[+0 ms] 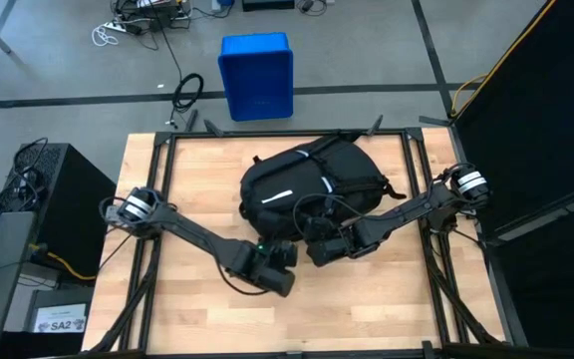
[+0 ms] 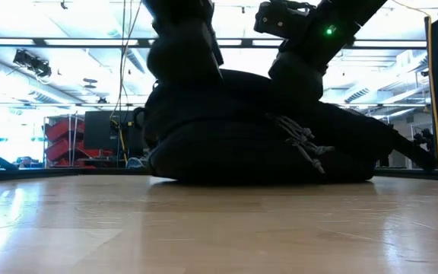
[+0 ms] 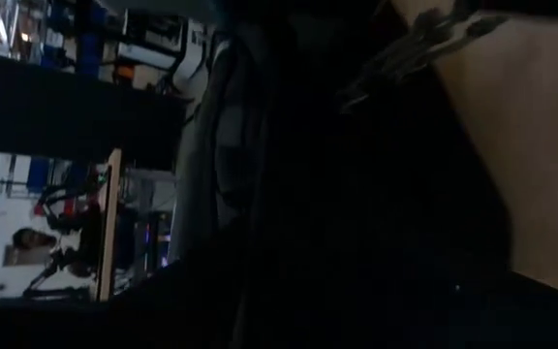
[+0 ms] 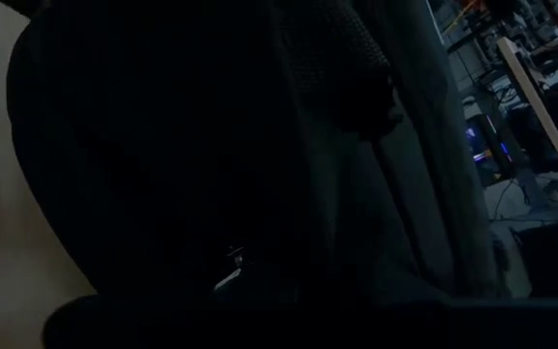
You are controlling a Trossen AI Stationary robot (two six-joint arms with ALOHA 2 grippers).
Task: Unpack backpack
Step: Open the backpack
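Two arms work at the near edge of the backpack (image 1: 307,179), which lies flat in the middle of the wooden table (image 1: 177,309), its rounded bulk toward the far side and a white reflective strip showing on its upper face. The left gripper (image 1: 285,257) sits just beside the bag's near-left edge; from these views I cannot tell how its fingers stand, and the wrist picture shows dark fabric with the room beyond. The right gripper (image 1: 319,245) is pressed against the near edge a little to the right, its fingers closed together; whether any cloth or zipper tab is pinched between them cannot be made out.

Nothing has come out of the bag yet, so this looks like the opening step: finding and working the zipper or flap along the near side. The next move likely calls for one arm to pin or lift the fabric while the other draws the opening wide, with care that the limp cloth does not bunch and drag the whole bag across the table.

A blue bin (image 1: 256,75) stands on the floor beyond the far edge.
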